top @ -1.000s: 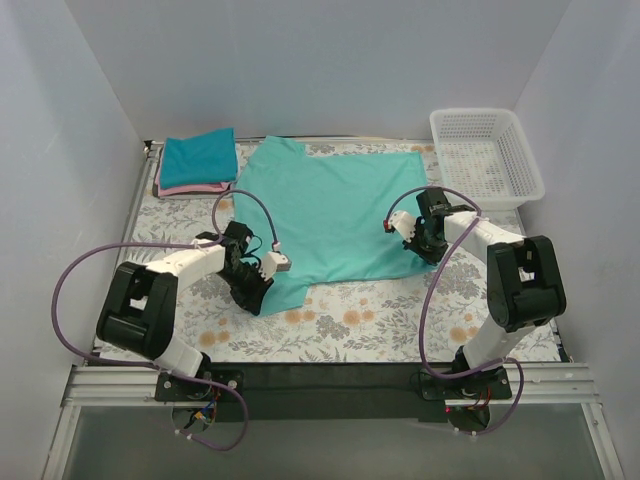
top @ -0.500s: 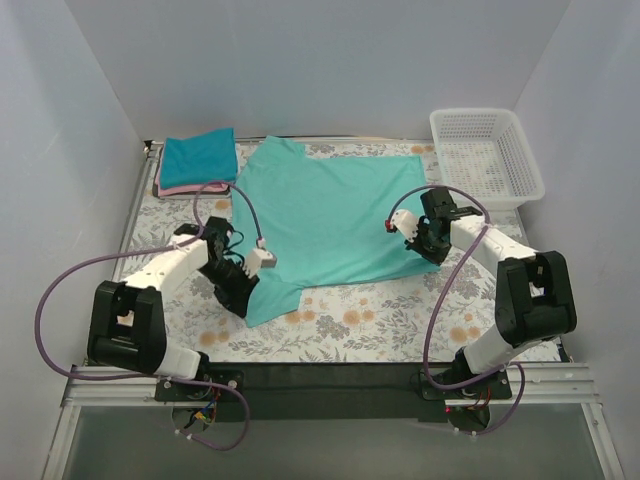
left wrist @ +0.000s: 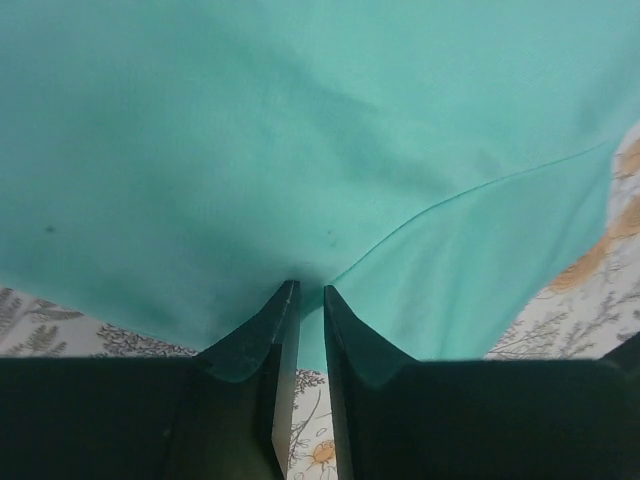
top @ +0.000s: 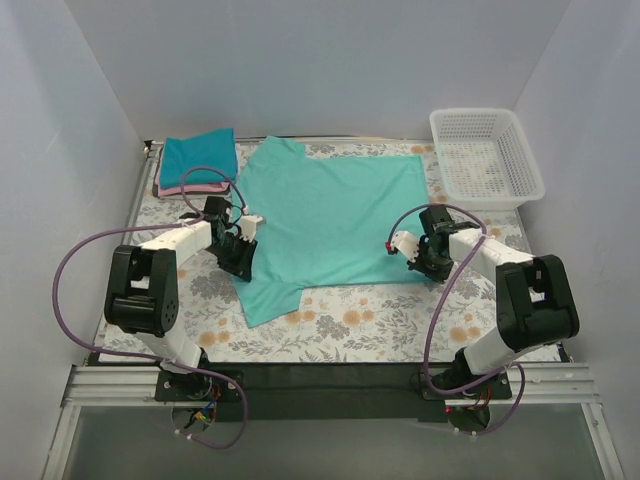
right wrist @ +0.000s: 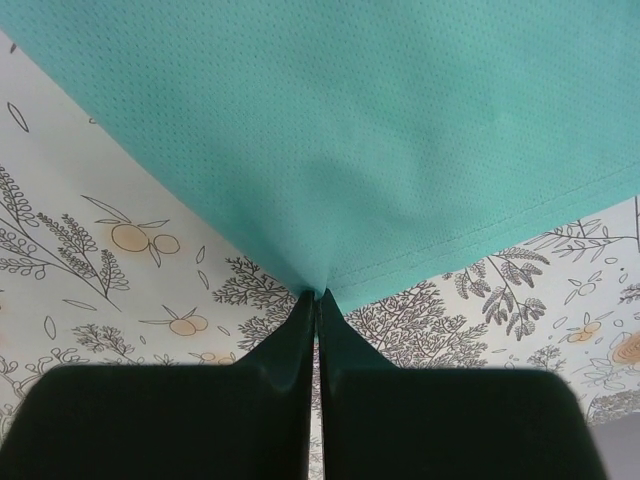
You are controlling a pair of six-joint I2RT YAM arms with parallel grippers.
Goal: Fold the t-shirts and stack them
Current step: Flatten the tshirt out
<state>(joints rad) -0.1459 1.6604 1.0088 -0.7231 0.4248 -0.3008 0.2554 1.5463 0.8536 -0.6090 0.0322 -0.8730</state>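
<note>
Altogether three: sea-green t-shirt [top: 330,215] spread; teal-blue t-shirt [top: 198,158] atop pink t-shirt [top: 190,188].

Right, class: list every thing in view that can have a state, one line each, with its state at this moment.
green shirt: spread flat, unfolded, gripped at the right front corner
blue shirt: folded, lying on the pink shirt
pink shirt: folded, bottom of the stack
basket: upright, open side up
left gripper: part open at the green shirt's edge
right gripper: shut on the green shirt's hem
</note>
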